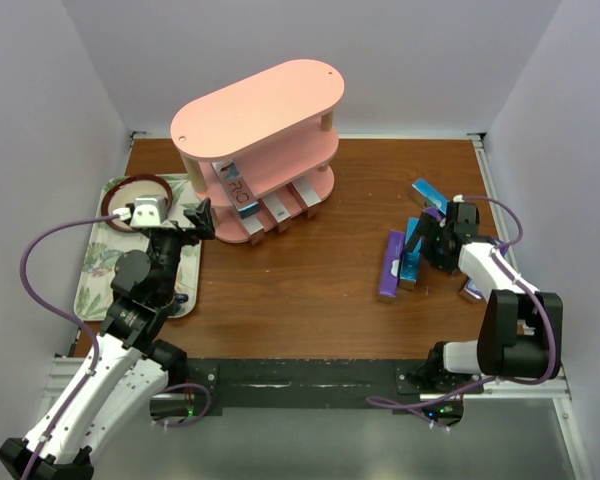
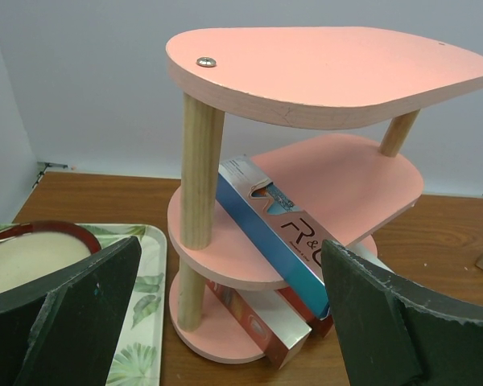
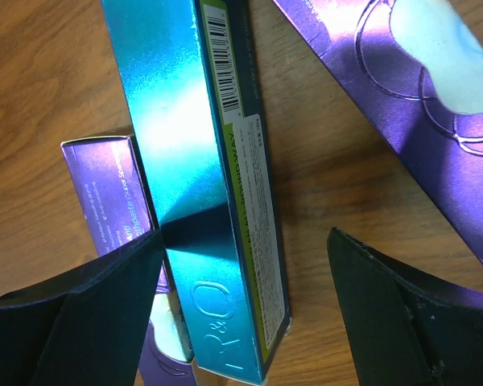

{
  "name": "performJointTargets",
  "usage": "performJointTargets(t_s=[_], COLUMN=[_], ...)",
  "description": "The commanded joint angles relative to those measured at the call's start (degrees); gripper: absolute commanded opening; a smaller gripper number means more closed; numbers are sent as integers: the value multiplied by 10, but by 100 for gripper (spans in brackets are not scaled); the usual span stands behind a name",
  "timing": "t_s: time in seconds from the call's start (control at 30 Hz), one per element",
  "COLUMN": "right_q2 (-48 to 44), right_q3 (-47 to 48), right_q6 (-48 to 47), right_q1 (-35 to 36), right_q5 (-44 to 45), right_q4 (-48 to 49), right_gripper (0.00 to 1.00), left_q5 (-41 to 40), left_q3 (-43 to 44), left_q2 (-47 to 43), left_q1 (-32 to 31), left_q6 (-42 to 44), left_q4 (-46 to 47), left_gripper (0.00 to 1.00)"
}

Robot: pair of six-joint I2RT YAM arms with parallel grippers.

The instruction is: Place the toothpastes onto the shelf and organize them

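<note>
The pink three-tier shelf (image 1: pixel 255 130) stands at the back centre. A blue-and-white toothpaste box (image 1: pixel 238 190) leans on its middle tier, and more boxes (image 1: pixel 280 208) lie on the bottom tier. My left gripper (image 1: pixel 202 222) is open and empty just left of the shelf. In the left wrist view the shelf (image 2: pixel 306 72), the blue box (image 2: pixel 278 237) and a red-and-white box (image 2: pixel 262 318) fill the frame. My right gripper (image 1: pixel 430 240) is open over a cluster of boxes, purple (image 1: pixel 391 265) and teal (image 1: pixel 412 255). In the right wrist view the teal box (image 3: pixel 193 185) lies between the open fingers (image 3: pixel 402 314).
A floral tray (image 1: pixel 95 280) with a red-rimmed bowl (image 1: pixel 135 195) sits at the left, beside my left arm. More boxes lie at the right: a blue one (image 1: pixel 430 195) and one near the right arm (image 1: pixel 472 290). Purple boxes (image 3: pixel 402 96) flank the teal one.
</note>
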Motion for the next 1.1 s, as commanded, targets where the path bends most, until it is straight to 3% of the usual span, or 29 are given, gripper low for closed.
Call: performJointTargets(t_s=[0.0, 0.23, 0.43, 0.63, 1.07], right_q2=[7, 14, 7, 18, 58], right_q3=[5, 9, 11, 14, 17], right_q6=[-13, -17, -21, -19, -22], right_q1=[-2, -1, -1, -1, 14], right_q5=[-13, -7, 50, 3, 1], right_q4=[8, 2, -17, 2, 14], right_gripper=[86, 84, 82, 81, 79], left_q5=[4, 4, 4, 9, 12], left_q3=[28, 28, 28, 28, 28], left_q2=[-3, -2, -2, 0, 4], left_q1=[5, 5, 5, 5, 5], left_q6=[-10, -10, -10, -10, -11], left_q4=[14, 14, 14, 15, 15], left_gripper=[99, 99, 99, 99, 99])
